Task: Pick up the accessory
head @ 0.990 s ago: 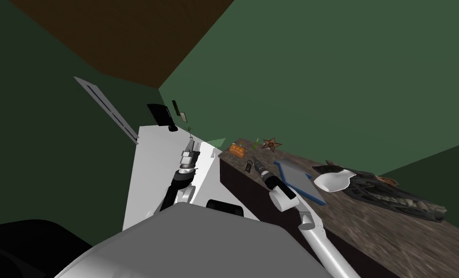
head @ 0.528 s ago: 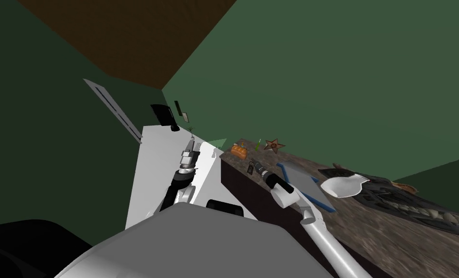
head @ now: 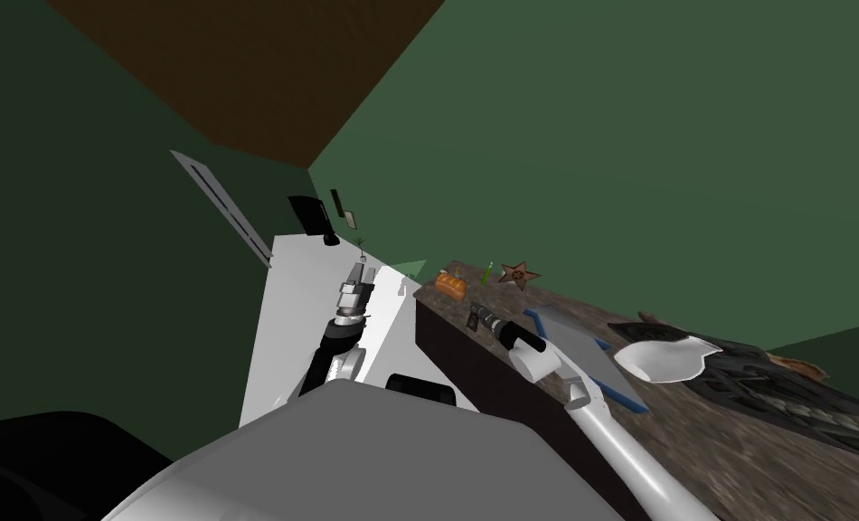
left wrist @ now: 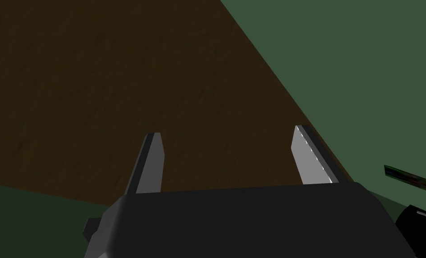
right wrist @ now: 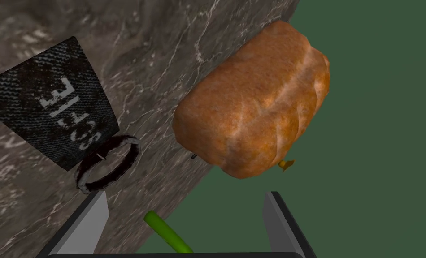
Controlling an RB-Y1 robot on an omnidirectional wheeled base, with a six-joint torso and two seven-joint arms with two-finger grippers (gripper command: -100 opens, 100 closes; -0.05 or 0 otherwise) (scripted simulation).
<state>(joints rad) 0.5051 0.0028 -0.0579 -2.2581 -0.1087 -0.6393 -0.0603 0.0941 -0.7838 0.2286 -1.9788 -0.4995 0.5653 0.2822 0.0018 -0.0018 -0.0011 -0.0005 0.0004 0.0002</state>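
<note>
Accessory: dark tag with ring (right wrist: 50, 103), flat on the stone-patterned counter (right wrist: 163, 67) near its front edge, short of the end corner where an orange loaf (right wrist: 252, 103) sits. The right gripper (right wrist: 186, 195) is poised over it, fingers apart, the ring just beside one fingertip. Container: white bowl (head: 667, 360) farther along the counter beside a blue-edged board (head: 590, 353), its hollow plain white. Left gripper (left wrist: 228, 131): fingers apart, held over the adjoining white surface (head: 274, 344).

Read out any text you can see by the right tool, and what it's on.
"3TE": white letters on the dark fabric tag, standing rotated, so the reading is uncertain.
"ST", roughly: second line beneath it, worn and partly unreadable.
Loaf and stone counter: no text.
</note>
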